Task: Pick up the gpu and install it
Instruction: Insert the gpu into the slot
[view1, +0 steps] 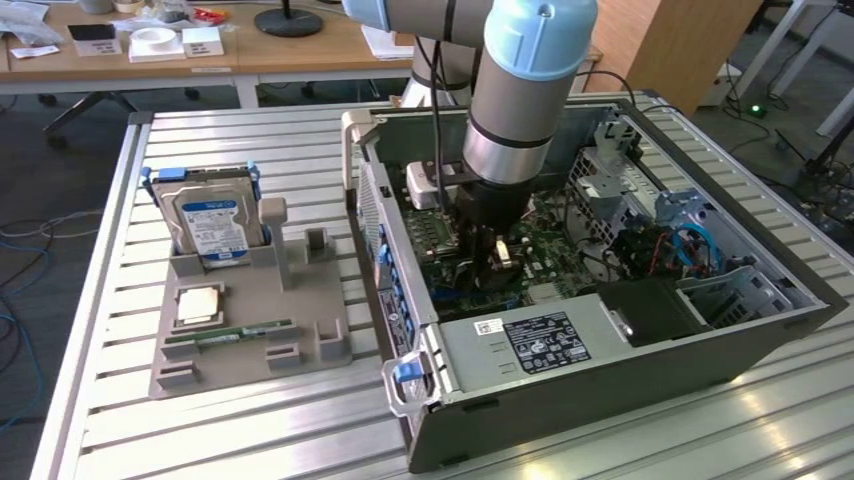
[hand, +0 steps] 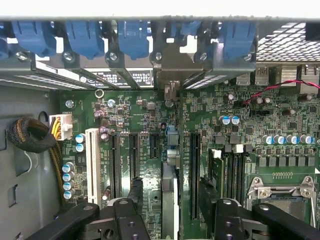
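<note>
Black gpu (hand: 169, 200) stands edge-on in a motherboard (hand: 145, 120) slot between my gripper (hand: 172, 210) jaws, which are apart, apparently just released. I judge installation at seating; the next move calls for confirming full insertion.

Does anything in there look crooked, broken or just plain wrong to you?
Nothing stands out. The gpu stands edge-on in a motherboard slot, running straight alongside the neighbouring slots, between the open fingers of the gripper. On the holder outside the computer case, the hard drive stands upright.
</note>
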